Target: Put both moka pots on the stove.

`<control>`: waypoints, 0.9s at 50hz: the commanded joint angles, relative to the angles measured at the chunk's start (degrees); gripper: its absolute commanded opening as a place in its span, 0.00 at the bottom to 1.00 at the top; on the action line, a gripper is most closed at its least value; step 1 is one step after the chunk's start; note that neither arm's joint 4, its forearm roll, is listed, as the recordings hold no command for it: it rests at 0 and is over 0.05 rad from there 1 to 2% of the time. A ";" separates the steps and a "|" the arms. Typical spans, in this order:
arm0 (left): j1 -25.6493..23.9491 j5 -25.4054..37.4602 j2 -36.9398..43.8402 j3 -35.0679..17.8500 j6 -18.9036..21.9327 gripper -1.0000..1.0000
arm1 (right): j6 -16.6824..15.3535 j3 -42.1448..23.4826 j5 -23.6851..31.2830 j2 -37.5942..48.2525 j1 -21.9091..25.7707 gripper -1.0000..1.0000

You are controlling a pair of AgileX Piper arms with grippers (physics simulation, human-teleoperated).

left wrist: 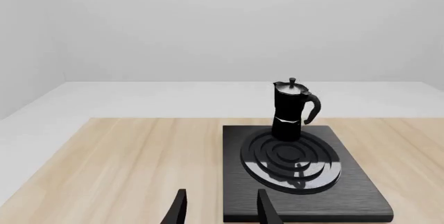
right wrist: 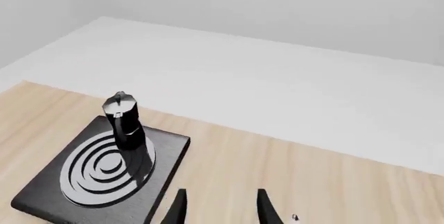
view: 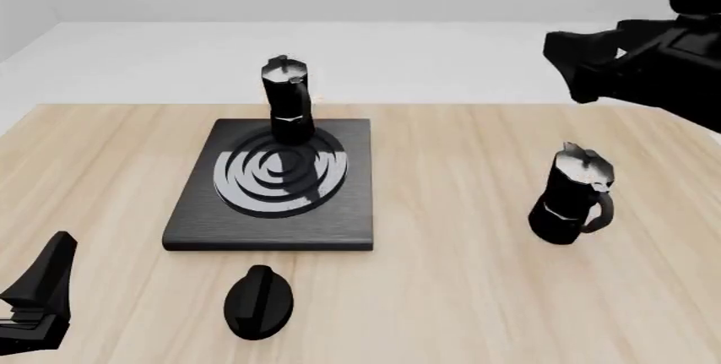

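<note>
One moka pot (view: 287,100) stands upright on the far edge of the stove (view: 338,220), just behind the burner rings; the left wrist view shows the same moka pot (left wrist: 291,110) on the stove (left wrist: 347,193). The other moka pot (view: 572,195) stands upright on the bare table at the right, well away from the stove. My left gripper (left wrist: 222,211) is open and empty, low at the near left (view: 47,284). My right gripper (right wrist: 220,211) is open and empty, held high at the far right (view: 569,64), above and behind the right pot. The right wrist view shows the pot on the stove (right wrist: 123,120).
A black oval knob (view: 259,301) lies on the table just in front of the stove. The wooden table (view: 451,296) ends at a pale floor behind the stove.
</note>
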 commanded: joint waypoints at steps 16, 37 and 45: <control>0.00 0.00 0.00 0.00 0.00 1.00 | -2.85 -2.66 15.40 -3.64 -14.61 1.00; 0.00 0.00 0.00 0.00 0.00 1.00 | -5.05 -2.86 22.37 -1.32 -21.24 1.00; 0.00 0.00 0.00 0.00 0.00 1.00 | -5.59 -2.07 22.90 -0.93 -21.85 1.00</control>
